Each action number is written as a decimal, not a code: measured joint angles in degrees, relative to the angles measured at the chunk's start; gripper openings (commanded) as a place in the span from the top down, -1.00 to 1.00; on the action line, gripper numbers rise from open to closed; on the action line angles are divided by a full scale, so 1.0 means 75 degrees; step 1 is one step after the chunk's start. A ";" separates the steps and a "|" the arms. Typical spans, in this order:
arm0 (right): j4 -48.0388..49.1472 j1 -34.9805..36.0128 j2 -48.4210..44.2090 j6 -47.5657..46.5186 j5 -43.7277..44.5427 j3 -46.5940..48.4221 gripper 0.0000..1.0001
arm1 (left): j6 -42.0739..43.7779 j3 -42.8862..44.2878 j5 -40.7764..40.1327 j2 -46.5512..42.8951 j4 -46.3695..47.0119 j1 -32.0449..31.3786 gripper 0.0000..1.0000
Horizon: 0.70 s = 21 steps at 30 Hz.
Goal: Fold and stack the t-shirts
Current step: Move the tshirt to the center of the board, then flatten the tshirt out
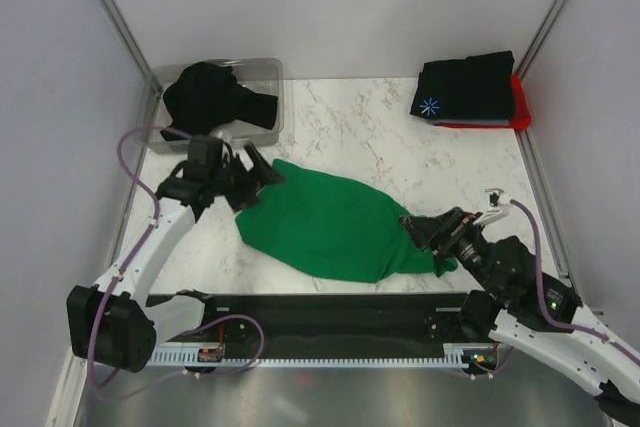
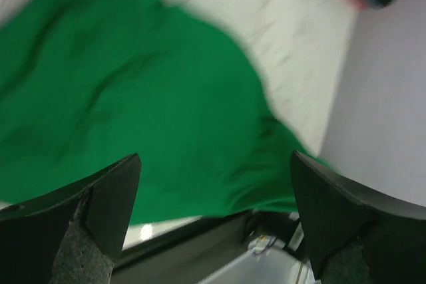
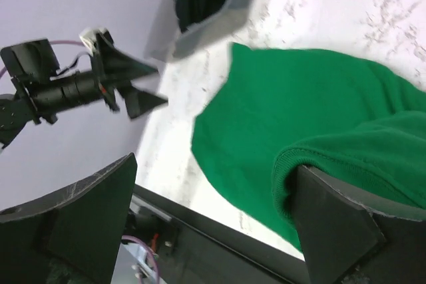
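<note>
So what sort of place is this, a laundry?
Likely a robot test cell: two robot arms bolted to a marble-look table, plain panels around it, a green t-shirt lying loose, folded t-shirts stacked in the far corner.

The green shirt [image 1: 330, 222] in the middle is a plain bright green, no print. The table [image 1: 370, 127] is white marble with thin grey veins. Far left, a clear greyish bin [image 1: 268, 72] holds a black shirt [image 1: 205, 95]. Far right, the folded black shirt [image 1: 470, 82] bears a small blue-white starburst [image 1: 430, 105], over a red shirt [image 1: 521, 105].
</note>
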 measured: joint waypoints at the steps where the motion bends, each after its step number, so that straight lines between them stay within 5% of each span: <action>1: -0.0073 0.0000 0.0268 -0.0006 -0.0006 0.0146 -0.96 | 0.0009 -0.0682 -0.0006 -0.0015 -0.0233 -0.0006 -0.99; 4: -0.0335 0.0000 0.1795 0.0052 -0.0082 0.0399 -0.96 | 0.0067 -0.2200 -0.0169 -0.0624 -0.1040 -0.0006 -0.99; 10: -0.0813 0.0026 0.4517 0.0484 -0.0329 0.0157 -0.96 | 0.0358 -0.2556 -0.0606 -0.3127 -0.1507 -0.0006 -0.98; 15: -0.1107 0.0032 0.4526 0.0629 0.0050 0.0044 -0.69 | 0.0385 -0.2973 -0.0868 -0.3663 -0.1600 -0.0020 -0.90; 21: -0.1122 0.0003 0.4505 0.0688 0.0356 0.0047 -0.73 | 0.0195 -0.3497 -0.1364 -0.3107 -0.1716 -0.0052 -0.91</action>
